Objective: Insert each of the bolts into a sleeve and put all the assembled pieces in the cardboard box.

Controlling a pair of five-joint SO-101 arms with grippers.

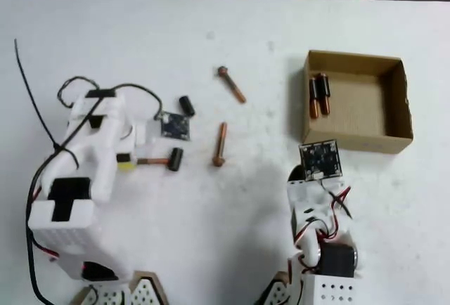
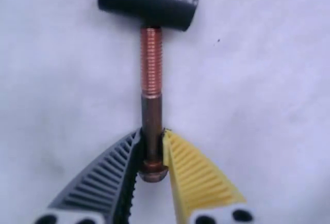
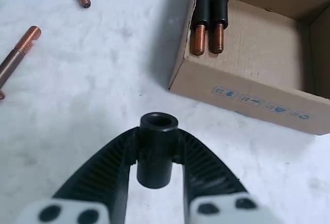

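My left gripper (image 2: 152, 137) is shut on the head end of a copper bolt (image 2: 151, 105), low over the table at the left (image 1: 133, 162). The bolt's threaded tip meets the side of a black sleeve (image 2: 148, 0) that lies crosswise to it (image 1: 175, 159). Near the box's front wall, my right gripper (image 3: 156, 137) is shut on another black sleeve (image 3: 156, 152), held upright with its bore showing. The cardboard box (image 1: 394, 140) stands at the right with two assembled pieces (image 1: 318, 95) inside by its left wall (image 3: 209, 20).
Two loose bolts lie mid-table, one (image 1: 230, 83) farther back and one (image 1: 221, 143) nearer. A spare black sleeve (image 1: 186, 105) lies left of them. A black cable (image 1: 31, 94) trails from the left arm across the table's left side.
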